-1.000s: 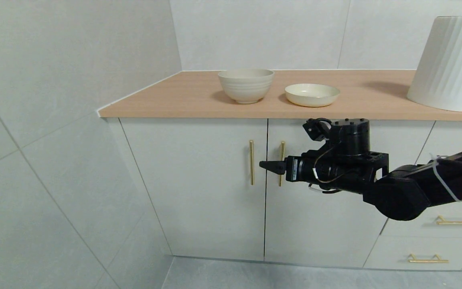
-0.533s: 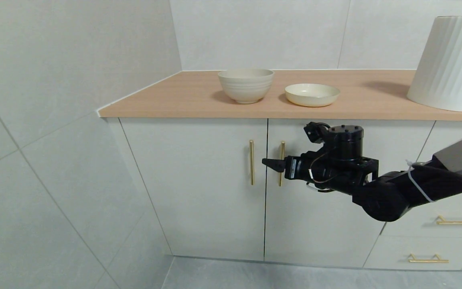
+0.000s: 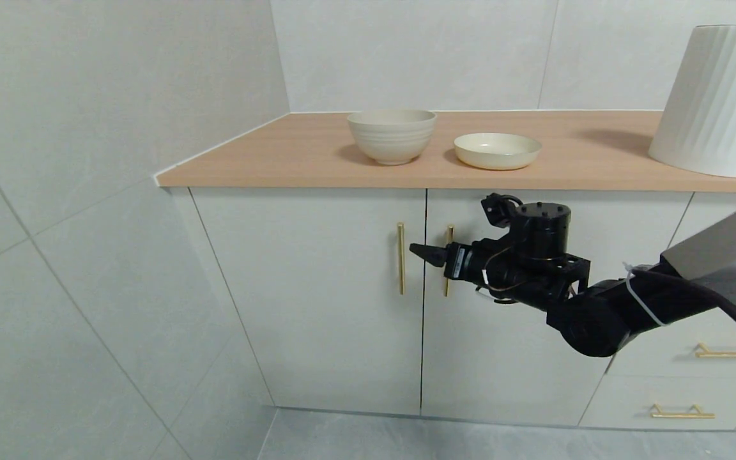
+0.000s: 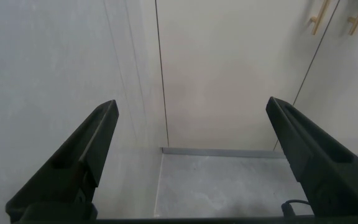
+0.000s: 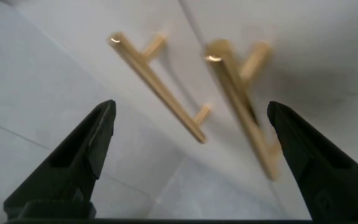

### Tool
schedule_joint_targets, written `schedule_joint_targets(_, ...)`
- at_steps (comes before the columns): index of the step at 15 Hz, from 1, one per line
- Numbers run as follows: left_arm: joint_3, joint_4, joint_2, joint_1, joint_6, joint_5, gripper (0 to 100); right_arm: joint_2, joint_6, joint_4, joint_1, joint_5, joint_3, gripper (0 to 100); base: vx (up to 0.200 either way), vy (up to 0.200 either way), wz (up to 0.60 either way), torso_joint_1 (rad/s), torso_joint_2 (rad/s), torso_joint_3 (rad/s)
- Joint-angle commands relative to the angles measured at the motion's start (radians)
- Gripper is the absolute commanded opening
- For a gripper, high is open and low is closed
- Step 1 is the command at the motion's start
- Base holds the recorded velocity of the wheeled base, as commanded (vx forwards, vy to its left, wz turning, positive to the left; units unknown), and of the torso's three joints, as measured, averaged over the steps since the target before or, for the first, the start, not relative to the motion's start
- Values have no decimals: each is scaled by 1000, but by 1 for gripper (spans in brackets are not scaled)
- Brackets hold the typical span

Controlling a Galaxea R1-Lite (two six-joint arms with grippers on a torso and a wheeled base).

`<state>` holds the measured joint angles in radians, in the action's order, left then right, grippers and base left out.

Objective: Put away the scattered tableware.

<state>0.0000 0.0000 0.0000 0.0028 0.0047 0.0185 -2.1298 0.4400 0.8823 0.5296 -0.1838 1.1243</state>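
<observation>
A cream ribbed bowl (image 3: 392, 135) and a shallow cream plate (image 3: 497, 151) stand side by side on the wooden countertop (image 3: 278, 156). Below them my right gripper (image 3: 425, 253) hangs in front of the two white cabinet doors, level with their gold bar handles (image 3: 400, 259). In the right wrist view the right gripper (image 5: 188, 162) is open, with both gold handles (image 5: 241, 106) close ahead between its fingers (image 5: 73, 168) and nothing held. My left gripper (image 4: 191, 162) is open and holds nothing, low down, facing the cabinet base and the grey floor (image 4: 222, 186).
A tall white ribbed container (image 3: 719, 96) stands on the counter at the far right. Drawers with gold handles (image 3: 732, 350) lie right of the doors. A tiled wall (image 3: 87, 223) closes the left side next to the cabinet.
My right arm has stretched further toward the cabinet doors, and its gripper has shifted slightly up and left, closer to the gold handles. The bowl and plate have not moved.
</observation>
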Motion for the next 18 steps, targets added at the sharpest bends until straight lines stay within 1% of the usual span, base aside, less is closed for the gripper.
schedule_joint_targets(1, 0, 0, 0, 0, 0, 0, 100, -9, 17, 6, 9, 0, 2, 100, 0, 0, 0, 0, 0, 0)
schedule_joint_targets(5, 0, 0, 2, 0, 0, 0, 100, -13, 22, 10, 13, -3, 0, 100, 0, 0, 0, 0, 0, 0)
schedule_joint_targets(8, 0, 0, 0, 0, 0, 0, 100, 7, 66, 18, 24, -13, -9, 100, 0, 0, 0, 0, 0, 0)
schedule_joint_targets(10, 0, 0, 2, 0, 0, 0, 100, 37, 86, 18, 27, -60, -35, 100, 0, 0, 0, 0, 0, 0)
schedule_joint_targets(12, 0, 0, 2, 0, 0, 0, 100, 76, 86, 17, 27, -112, -78, 100, 0, 0, 0, 0, 0, 0)
schedule_joint_targets(14, 0, 0, 2, 0, 0, 0, 100, 117, 86, 18, 27, -143, -127, 100, 0, 0, 0, 0, 0, 0)
schedule_joint_targets(16, 0, 0, 2, 0, 0, 0, 100, 175, 86, 18, 27, -163, -202, 100, 0, 0, 0, 0, 0, 0)
schedule_joint_targets(18, 0, 2, 2, 0, -2, 0, 100, 255, 86, 18, 29, -229, -310, 100, 0, 0, 0, 0, 0, 0)
